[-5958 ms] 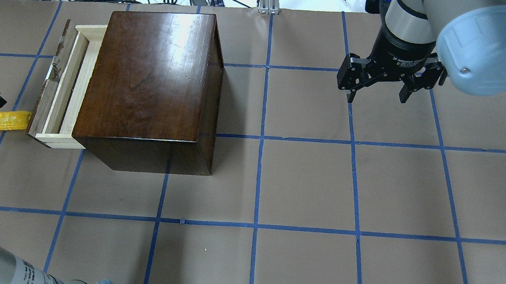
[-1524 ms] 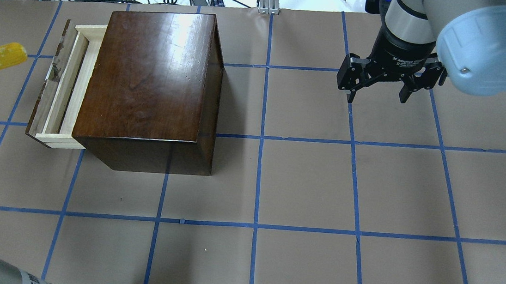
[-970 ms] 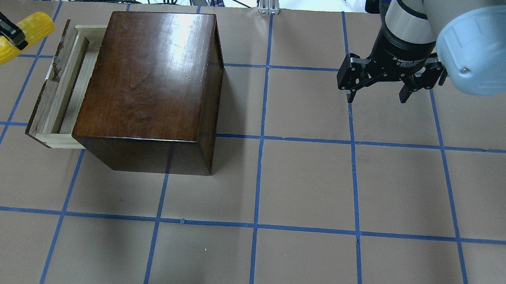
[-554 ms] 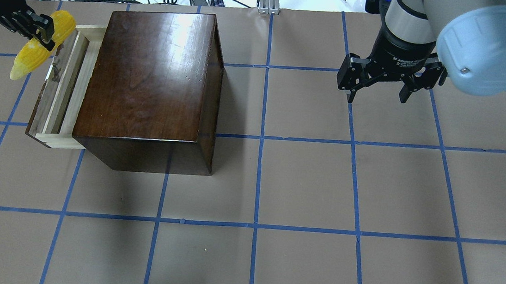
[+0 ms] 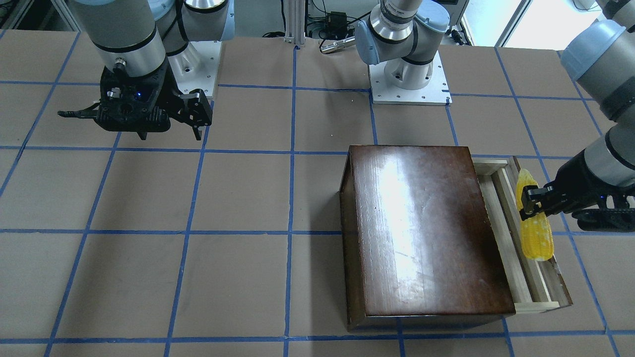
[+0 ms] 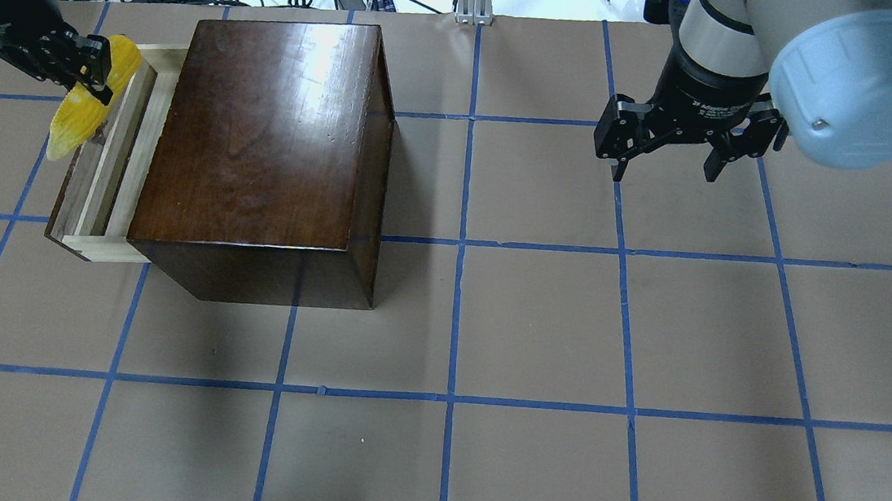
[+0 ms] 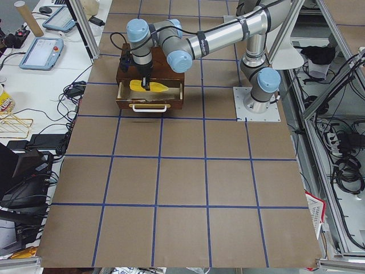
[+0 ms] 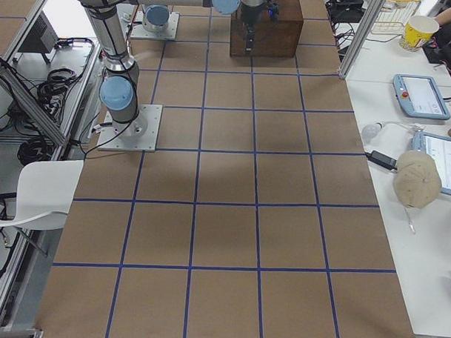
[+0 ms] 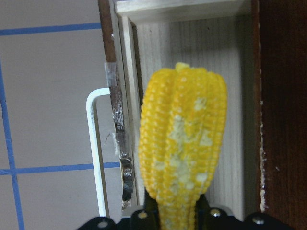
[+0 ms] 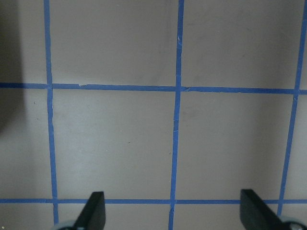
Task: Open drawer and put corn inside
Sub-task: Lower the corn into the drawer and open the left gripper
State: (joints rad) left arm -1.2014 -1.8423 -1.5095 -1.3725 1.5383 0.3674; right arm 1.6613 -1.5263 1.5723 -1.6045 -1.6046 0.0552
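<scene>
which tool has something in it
The left tool, shut on the corn over the drawer; the right tool hangs open, holding nothing.

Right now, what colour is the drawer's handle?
White. The handle shows best in the left wrist view.

The box [image 6: 261,126] is glossy dark wood, with big glare on top. Inside, the drawer [image 9: 240,96] is pale raw wood, matt and grainy, and its front edge is scuffed. The corn [image 9: 182,139] is bumpy and slightly waxy. The table [image 6: 537,325] is matt brown paper.
</scene>
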